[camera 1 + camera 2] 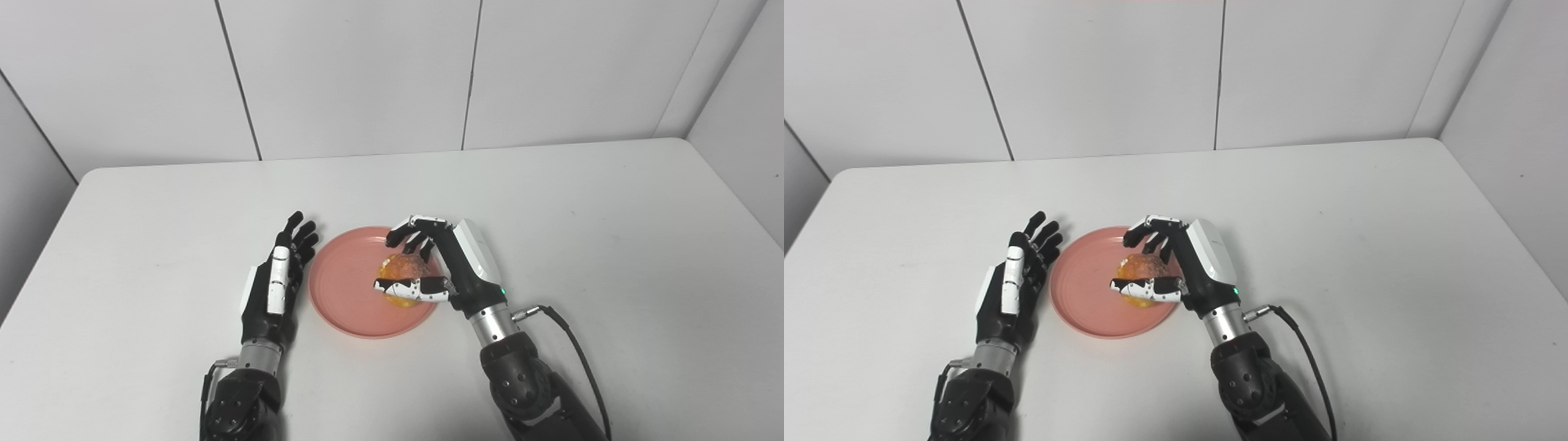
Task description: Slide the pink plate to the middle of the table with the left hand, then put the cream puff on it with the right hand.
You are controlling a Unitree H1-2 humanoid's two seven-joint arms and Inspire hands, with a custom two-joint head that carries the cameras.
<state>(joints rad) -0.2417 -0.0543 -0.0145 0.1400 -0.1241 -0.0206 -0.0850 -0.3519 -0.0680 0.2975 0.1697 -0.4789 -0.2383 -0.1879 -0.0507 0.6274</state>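
The pink plate [346,294] lies near the middle of the white table. The golden cream puff [404,268] rests on the plate's right half. My right hand [450,263] is wrapped around the puff: its thumb lies across the near side and its fingers curl over the far side and top. My left hand [278,282] is open with fingers stretched forward, resting on the table just left of the plate's rim and holding nothing. In the right eye view the puff [1142,266] shows the same way between the thumb and fingers.
The white table [582,233] has walls close behind it and at its right. A black cable [576,349] runs from my right wrist along the table toward the front edge.
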